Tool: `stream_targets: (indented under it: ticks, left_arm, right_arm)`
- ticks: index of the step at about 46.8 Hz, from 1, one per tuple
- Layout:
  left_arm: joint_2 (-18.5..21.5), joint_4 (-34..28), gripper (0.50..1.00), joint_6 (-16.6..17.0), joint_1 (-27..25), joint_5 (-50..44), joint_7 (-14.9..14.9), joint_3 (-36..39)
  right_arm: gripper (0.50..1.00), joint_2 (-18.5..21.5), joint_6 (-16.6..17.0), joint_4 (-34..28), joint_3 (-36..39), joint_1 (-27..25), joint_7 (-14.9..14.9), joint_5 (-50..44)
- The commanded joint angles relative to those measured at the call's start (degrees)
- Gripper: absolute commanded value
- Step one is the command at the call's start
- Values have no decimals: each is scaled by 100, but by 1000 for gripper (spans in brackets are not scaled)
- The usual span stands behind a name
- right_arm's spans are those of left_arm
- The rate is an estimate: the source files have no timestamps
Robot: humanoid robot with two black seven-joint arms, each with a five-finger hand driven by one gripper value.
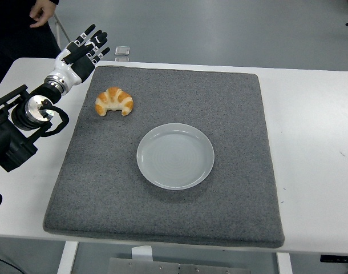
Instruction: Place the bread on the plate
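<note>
The bread is a croissant (114,101), golden with paler bands, lying on the far left part of a grey felt mat (231,194) with its curved back turned away from the robot and its two tips pointing toward the near side. Nothing touches it. To its right and nearer, around the middle of the mat, sits the round pale grey plate (175,155), bare and well apart from the croissant, with a stretch of open mat between them. The mat covers most of the white table (316,148). The left hand (80,54) hangs over the table's far left corner, just beyond the mat's corner and a little left of and beyond the croissant; its fingers are stretched out straight and apart, pointing away toward the far side, and they hold nothing. The right arm does not show at all. By the look of it the task is at its start: the bread is ungrasped and off the plate, so reaching, closing on it, carrying it right and nearer, and setting it down all remain. Two small squarish objects (122,53) lie at the table's far edge near the fingertips, and a person's hand (44,12) shows at the top left corner.
</note>
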Motion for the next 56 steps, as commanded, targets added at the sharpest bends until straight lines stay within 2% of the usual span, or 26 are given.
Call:
stream_targets:
  ticks: [1,22,43,49,56]
  left_arm:
    - [0,-9,1000,-1,-8,2,0,-4]
    - [44,-35,1000,-10,-61,142,0,154]
    - [167,9,1000,104,-403,2945,9,181]
    - [299,-35,1000,43,-473,3227,18,303]
    - [536,-53,999,34,-921,3289,18,1146]
  right_arm:
    - [930,0,0,-1,0,0,0,-8]
    - [930,0,0,-1,0,0,0,1]
    - [930,0,0,-1,0,0,0,1]
    - [930,0,0,-1,0,0,0,1]
    - [932,0,0,-1,0,0,0,1]
